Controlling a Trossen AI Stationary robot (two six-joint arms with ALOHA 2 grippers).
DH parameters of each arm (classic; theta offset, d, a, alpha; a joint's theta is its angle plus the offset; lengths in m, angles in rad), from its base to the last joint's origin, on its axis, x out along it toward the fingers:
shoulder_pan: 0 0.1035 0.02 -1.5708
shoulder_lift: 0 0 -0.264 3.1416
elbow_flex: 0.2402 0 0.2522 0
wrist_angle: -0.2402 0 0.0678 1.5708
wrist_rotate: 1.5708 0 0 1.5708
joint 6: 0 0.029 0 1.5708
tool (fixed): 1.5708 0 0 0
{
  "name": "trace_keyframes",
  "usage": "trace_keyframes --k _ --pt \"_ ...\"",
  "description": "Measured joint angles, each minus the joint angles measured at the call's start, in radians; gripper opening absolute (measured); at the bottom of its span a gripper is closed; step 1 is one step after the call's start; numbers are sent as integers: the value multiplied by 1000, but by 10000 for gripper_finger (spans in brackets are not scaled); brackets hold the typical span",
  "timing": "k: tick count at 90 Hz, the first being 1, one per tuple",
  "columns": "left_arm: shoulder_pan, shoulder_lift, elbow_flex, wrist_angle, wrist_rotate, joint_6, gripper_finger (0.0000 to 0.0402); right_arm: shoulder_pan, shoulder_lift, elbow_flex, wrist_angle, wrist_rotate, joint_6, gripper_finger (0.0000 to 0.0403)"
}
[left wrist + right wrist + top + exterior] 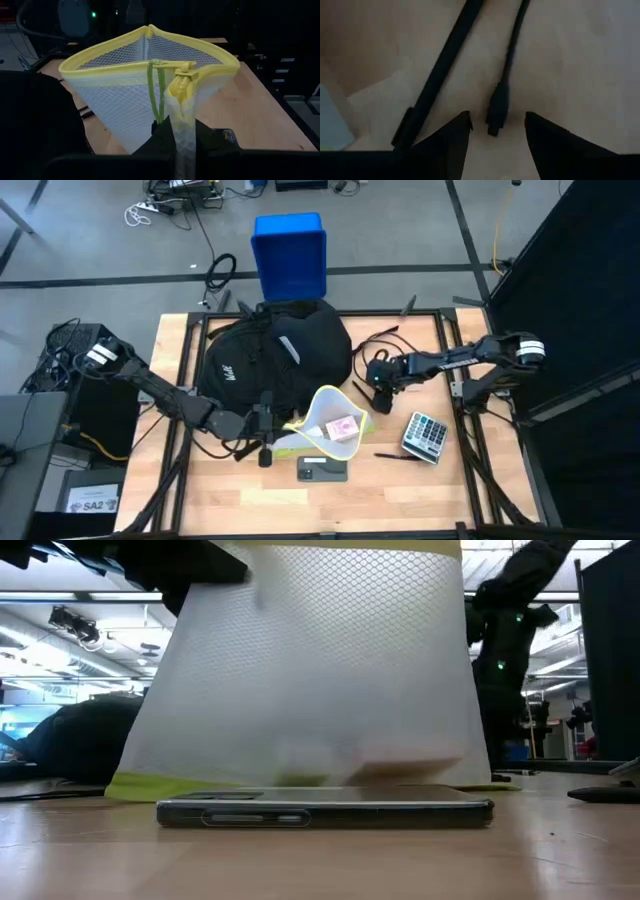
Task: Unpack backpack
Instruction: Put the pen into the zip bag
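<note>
Backpack [275, 355] lying far-left on desk [470, 490]. Right pincer [497, 127], spread, hovering w/ cable plug [496, 111] btwn its tips, cable running away lengthwise. Left pincer [180, 145] pinching mesh pouch [125, 100] nearer backpack

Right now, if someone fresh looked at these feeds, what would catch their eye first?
Probably the white mesh pouch with yellow trim, standing open mid-table with a pink item inside, its zipper end pinched by the left gripper. Behind it sits the black backpack, with a blue box on the floor beyond the table. The right gripper hovers with open fingers over a black cable end, near a calculator.
</note>
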Motion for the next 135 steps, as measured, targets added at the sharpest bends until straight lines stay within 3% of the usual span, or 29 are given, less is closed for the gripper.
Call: trace_keyframes --k 15,44,64,80,135 --pt "0 0 0 0 0 0 0 4 -21 75 -174 116 36 149" --pt "0 0 0 0 0 -2 0 75 -61 115 -199 113 75 130" --pt "0 0 0 0 0 -3 0 186 -55 96 -80 62 121 131" --pt "0 0 0 0 0 -3 0 239 -55 60 1 82 136 144" --pt "0 0 0 0 0 -3 0 161 -55 -135 159 73 170 197"
